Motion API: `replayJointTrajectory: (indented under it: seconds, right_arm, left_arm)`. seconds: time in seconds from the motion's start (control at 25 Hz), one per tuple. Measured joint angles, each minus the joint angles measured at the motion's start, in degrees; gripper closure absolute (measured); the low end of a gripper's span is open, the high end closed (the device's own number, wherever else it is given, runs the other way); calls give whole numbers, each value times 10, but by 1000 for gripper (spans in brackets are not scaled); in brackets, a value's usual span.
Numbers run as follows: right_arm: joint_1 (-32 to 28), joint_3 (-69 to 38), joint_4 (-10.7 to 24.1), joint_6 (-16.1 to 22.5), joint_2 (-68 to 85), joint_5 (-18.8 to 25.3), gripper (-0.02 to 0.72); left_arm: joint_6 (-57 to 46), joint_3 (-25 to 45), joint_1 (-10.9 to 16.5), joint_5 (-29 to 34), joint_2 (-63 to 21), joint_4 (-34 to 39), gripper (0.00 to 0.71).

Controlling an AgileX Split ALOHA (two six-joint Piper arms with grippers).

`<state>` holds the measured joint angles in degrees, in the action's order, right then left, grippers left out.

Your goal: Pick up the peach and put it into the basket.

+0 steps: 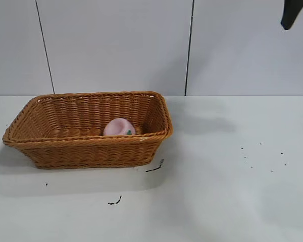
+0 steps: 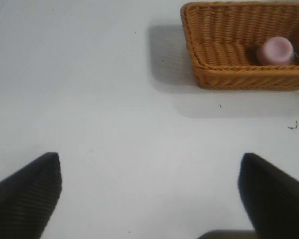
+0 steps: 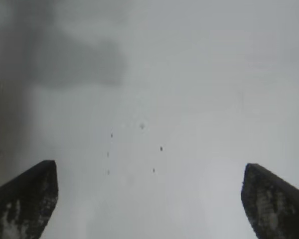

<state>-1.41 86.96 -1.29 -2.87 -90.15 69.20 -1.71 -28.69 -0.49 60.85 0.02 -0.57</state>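
Peach (image 1: 119, 127) placement is confirmed inside the wicker basket (image 1: 86, 149): the pale pink toy fruit is seated on the basket floor toward the right end, close to the near wall, with its small green leaf mark visible just above the braided rim. In the left wrist view the peach (image 2: 274, 51) is likewise seen within the basket (image 2: 239, 77). The basket is positioned on the left half of the white table (image 1: 222, 191), its long side facing the exterior camera.

Scattered dark specks (image 1: 262, 156) are noted on the table surface to the right of the basket, and two small dark scraps (image 1: 155, 167) are located at the near right corner of the basket and slightly nearer.

The right gripper (image 3: 149, 199) is held above bare table, well apart from the basket, with its jaws spread almost fully and nothing gripped between them. In the exterior view only one dark fingertip (image 1: 292, 12) is visible, at the far upper right corner.

The left gripper (image 2: 149, 194) is held over bare table away from the basket, its two dark fingers (image 2: 25, 194) set wide apart and holding nothing.
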Motion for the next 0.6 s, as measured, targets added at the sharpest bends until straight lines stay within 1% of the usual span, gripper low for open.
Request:
replayJointTrajectory:
  seconds: [0.28,0.36,0.44,0.6]
  right_arm:
    - [0,-310,0,0,304,0,8]
    - [0,-381,0,0,389,-18,8]
    - [0,-446,0,0,479,-46,8]
    - [0,-539,-1,0,644,-83,8]
  left_arm:
    - [0,0,0,0,0,0,17]
    - [0,0,0,0,0,0,17]
    - [0,0,0,0,0,0,17]
    - [0,0,0,0,0,0,17]
